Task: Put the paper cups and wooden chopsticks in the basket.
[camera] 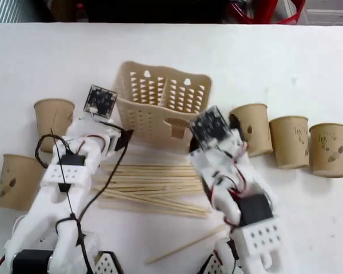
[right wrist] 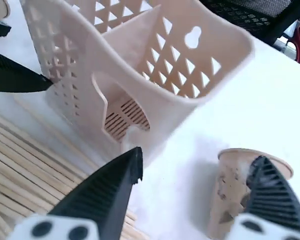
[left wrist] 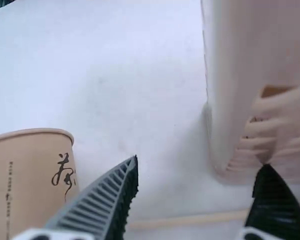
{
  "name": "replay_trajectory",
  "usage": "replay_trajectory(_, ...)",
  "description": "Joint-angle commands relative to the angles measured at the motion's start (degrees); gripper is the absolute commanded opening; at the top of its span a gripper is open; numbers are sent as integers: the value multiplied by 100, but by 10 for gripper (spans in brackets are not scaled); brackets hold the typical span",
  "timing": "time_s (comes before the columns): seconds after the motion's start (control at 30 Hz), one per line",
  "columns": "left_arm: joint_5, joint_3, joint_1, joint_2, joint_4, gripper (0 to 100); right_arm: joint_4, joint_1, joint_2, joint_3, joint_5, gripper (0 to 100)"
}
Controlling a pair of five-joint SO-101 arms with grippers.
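My left gripper [left wrist: 200, 166] and right gripper [right wrist: 197, 156] both sit with jaws apart, holding nothing, flanking the basket [camera: 138, 117] (chopsticks [camera: 154, 185] piled between my arms).

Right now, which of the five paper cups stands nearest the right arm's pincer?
The cup next to the basket, at the basket end of the three-cup row. The open right pincer hovers just before it; no other cup is that close.
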Motion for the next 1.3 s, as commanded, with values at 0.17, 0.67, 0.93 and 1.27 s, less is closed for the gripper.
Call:
replay_trajectory(0.17, 62, -237, -57, -22, 18, 354, 1754, 2651, -690, -862, 1011, 322)
replay_trajectory(0.67, 53, -220, -48, -13, 44, 354, 2026, 5059, 4910, -5029, 6022, 322)
replay_trajectory(0.93, 44, -53, -31, -13, -167, 354, 3327, 5279, 7793, -8484, 7481, 322)
replay_trajectory(1.27, 44, -44, -57, -13, -237, 354, 4576, 5332, 10826, -11930, 7930, 322)
